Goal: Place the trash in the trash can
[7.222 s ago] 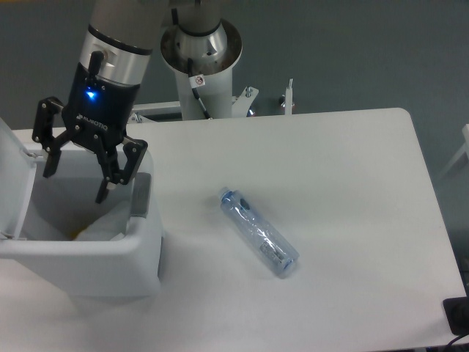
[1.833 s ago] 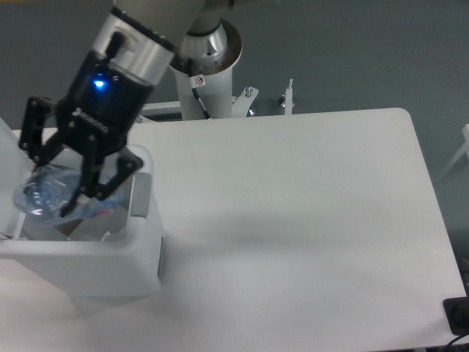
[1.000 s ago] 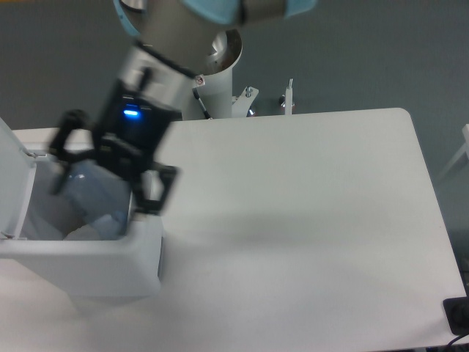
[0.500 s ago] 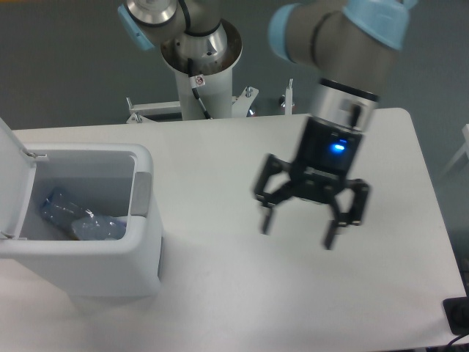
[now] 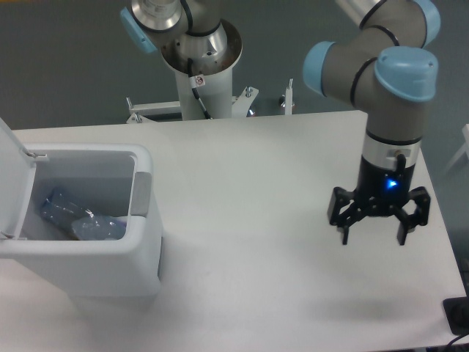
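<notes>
We see the trash can (image 5: 88,253) standing at the nine o'clock side of the white table (image 5: 256,183), its hinged lid (image 5: 11,180) thrown back to the far left so the mouth stays open from above. Inside, low against the near wall, lies the bottle (image 5: 77,218), clear plastic with a bluish tint. Its long axis runs roughly from ten o'clock to four o'clock across the bin's floor, lying flat rather than upright; we cannot tell from here which end carries the cap. We judge that it rests that way because a long item let go over a box settles along the bottom. A paler shape beside it may be the wrapper, but we cannot be sure.

At the three o'clock side, well apart from the bin, the end effector (image 5: 373,236) hangs above the table on the arm (image 5: 396,95), pointing down at a slant. Its two fingers (image 5: 344,224) are spread wide, and nothing sits between them. A blue light glows on its body. We see no other loose item on the table surface.

With the bottle in the bin and the fingers empty, we judge the work done or nearly so. The lid has not been shut.
</notes>
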`<action>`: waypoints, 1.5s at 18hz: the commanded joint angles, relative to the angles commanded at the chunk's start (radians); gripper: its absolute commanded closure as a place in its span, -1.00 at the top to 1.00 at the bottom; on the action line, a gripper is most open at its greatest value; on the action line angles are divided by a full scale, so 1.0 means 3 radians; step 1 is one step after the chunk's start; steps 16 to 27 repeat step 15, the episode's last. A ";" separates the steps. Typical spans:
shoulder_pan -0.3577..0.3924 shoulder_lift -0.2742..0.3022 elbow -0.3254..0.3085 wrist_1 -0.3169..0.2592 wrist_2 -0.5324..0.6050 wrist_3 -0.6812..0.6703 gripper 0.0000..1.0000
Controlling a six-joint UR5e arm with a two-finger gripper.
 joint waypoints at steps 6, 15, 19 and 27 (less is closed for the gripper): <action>0.0000 0.0015 0.0010 -0.0394 0.0675 0.0840 1.00; 0.0021 0.0026 -0.0015 -0.0569 0.0793 0.1265 1.00; 0.0021 0.0026 -0.0015 -0.0569 0.0793 0.1265 1.00; 0.0021 0.0026 -0.0015 -0.0569 0.0793 0.1265 1.00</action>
